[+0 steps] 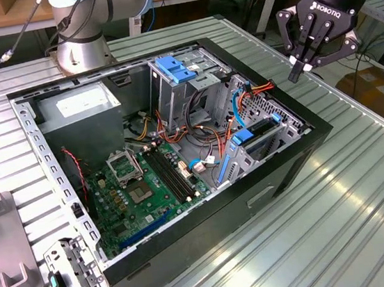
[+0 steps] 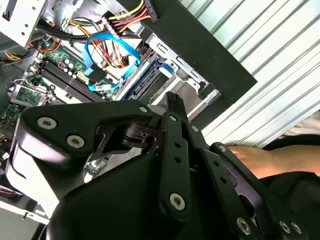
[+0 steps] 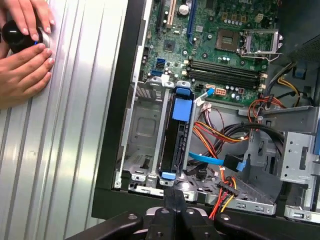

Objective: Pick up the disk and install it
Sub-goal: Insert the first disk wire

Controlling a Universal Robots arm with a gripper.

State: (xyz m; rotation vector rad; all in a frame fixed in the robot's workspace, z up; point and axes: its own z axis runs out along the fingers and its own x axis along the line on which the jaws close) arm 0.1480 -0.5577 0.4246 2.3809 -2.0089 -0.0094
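The disk (image 1: 254,138) stands on edge in the drive bay at the near right corner of the open computer case (image 1: 269,197). It shows as a dark slab with blue carrier ends. In the first wrist view the disk (image 3: 179,137) sits in the bay slot, directly beyond my fingertips. My gripper (image 1: 300,68) hangs above the case's right rim, apart from the disk, shut with nothing between its fingers. Its closed tips also appear in the first wrist view (image 3: 174,192) and the second wrist view (image 2: 174,100).
A blue-handled drive cage (image 1: 176,68), a grey power supply (image 1: 79,105) and the motherboard (image 1: 141,185) fill the case. Blue and orange cables (image 3: 220,160) run beside the bay. A person's hands (image 3: 25,50) rest on the table beside the case. A metal bracket (image 1: 72,277) lies at the exterior view's left.
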